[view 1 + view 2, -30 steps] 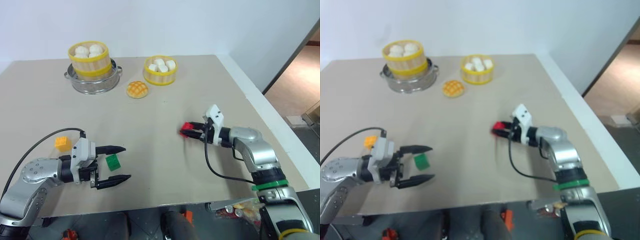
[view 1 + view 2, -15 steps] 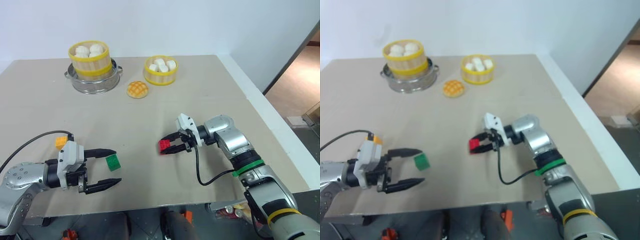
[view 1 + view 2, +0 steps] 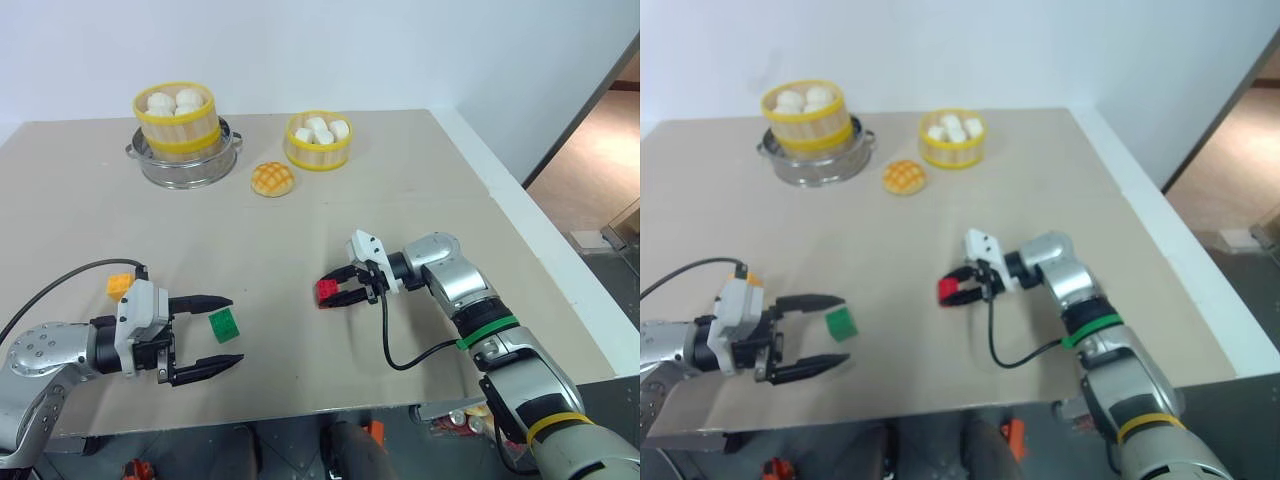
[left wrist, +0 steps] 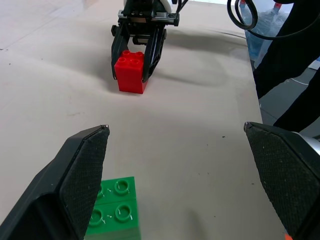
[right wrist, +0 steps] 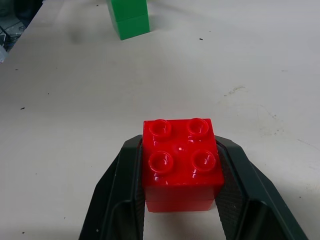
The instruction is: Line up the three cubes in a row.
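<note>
**Red cube between my right fingers, down on the tabletop**

Right wrist view: my right fingers (image 5: 180, 200) sit on either side of the red cube (image 5: 181, 162), both black pads against its sides, studs up, its base on the tabletop (image 5: 260, 75). I read no lettering on the studs or on any cube face.

From the head camera, the red cube (image 3: 327, 290) sits near the middle of the tabletop, with bare surface all around it. The green cube (image 3: 224, 324) lies well to its left, close to the near edge. It rests between the two wide-open tips of my left fingers (image 3: 212, 333) but touches neither; the left wrist view shows it just beside one pad. The orange-yellow cube (image 3: 119, 284) is further left, behind my left hand and partly hidden by the cable.

My right forearm reaches in from the right with the wrist bent, the fingers pointing left and slightly down. My left hand lies low over the near edge, pointing right.

At the far side stand two yellow steamer baskets (image 3: 318, 141) of white buns, the left one (image 3: 175, 118) on a metal pot, with a golden bun (image 3: 272, 178) between them. All are well apart from the cubes.
</note>
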You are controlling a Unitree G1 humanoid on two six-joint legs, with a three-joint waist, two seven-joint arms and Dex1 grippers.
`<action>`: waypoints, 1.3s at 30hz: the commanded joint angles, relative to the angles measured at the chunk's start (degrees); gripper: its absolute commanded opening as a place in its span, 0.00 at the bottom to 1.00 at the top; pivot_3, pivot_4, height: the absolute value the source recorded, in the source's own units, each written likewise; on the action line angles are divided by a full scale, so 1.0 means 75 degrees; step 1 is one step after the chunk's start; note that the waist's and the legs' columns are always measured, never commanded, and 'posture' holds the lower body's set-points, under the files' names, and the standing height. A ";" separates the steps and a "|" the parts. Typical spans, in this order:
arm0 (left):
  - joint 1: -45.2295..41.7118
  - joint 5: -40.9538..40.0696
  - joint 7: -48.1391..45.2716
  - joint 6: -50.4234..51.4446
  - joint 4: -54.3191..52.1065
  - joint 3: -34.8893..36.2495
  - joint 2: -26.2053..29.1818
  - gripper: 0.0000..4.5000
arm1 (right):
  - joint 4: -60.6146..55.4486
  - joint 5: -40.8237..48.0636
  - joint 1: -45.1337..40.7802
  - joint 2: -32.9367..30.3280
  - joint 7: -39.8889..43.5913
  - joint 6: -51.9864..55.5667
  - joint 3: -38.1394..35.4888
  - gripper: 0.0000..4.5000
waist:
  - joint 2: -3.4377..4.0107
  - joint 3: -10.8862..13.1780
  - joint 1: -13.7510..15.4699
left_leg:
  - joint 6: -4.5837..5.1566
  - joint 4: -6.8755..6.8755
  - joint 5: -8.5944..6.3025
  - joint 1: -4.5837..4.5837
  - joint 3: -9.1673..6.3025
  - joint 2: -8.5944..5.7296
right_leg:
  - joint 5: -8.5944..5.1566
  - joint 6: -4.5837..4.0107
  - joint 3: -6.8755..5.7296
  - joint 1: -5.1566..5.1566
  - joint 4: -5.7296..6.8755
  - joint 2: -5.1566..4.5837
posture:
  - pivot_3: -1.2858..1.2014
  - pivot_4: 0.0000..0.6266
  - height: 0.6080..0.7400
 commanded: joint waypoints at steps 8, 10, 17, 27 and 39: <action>-0.0071 0.0030 0.0472 0.0004 -0.0024 0.0256 -0.0048 1.00 | -0.1075 0.0417 0.0055 -0.0159 -0.0072 0.0520 -0.0592 0.99 | 0.0001 0.0001 0.0001 | 0.0000 -0.0003 0.0000 -0.0002 0.0001 0.0000 | 0.0003 0.0006 0.0003 -0.0006 0.0001 0.0000 | 0.52 0.24 1.00; -0.0090 0.0111 0.0629 -0.0062 0.0033 0.0358 -0.0048 1.00 | -0.1570 0.0629 0.0117 -0.0246 -0.0168 0.0863 -0.0802 0.99 | 0.0001 0.0001 0.0002 | 0.0000 -0.0003 0.0000 -0.0002 0.0000 0.0001 | 0.0003 0.0006 0.0001 -0.0006 0.0001 0.0000 | 0.52 0.24 1.00; -0.0050 0.0799 0.0737 0.0016 0.0229 0.0220 0.0404 1.00 | -0.2977 0.0923 0.0578 -0.0501 -0.0539 0.1426 -0.1063 0.99 | 0.0001 0.0000 0.0004 | 0.0000 -0.0003 0.0000 -0.0003 0.0001 0.0000 | 0.0000 0.0001 0.0001 -0.0009 0.0001 0.0000 | 0.52 0.24 1.00; -0.0633 0.1914 0.1415 0.0131 0.0794 -0.0713 0.0232 1.00 | -0.3606 0.0923 0.0816 -0.0473 -0.1084 0.1160 -0.1115 0.99 | 0.0001 0.0000 0.0004 | -0.0001 -0.0002 0.0000 -0.0011 0.0015 0.0000 | 0.0004 0.0005 0.0016 -0.0028 0.0007 0.0000 | 0.52 0.24 1.00; -0.1222 0.2266 0.1699 0.0787 0.0938 -0.1589 -0.0063 0.52 | -0.3476 0.0844 0.0747 -0.0500 -0.1374 0.0869 -0.1044 1.00 | 0.0000 0.0000 0.0005 | 0.0000 -0.0002 0.0000 -0.0025 0.0018 0.0000 | 0.0024 0.0039 0.0021 -0.0044 0.0013 0.0001 | 0.52 0.24 1.00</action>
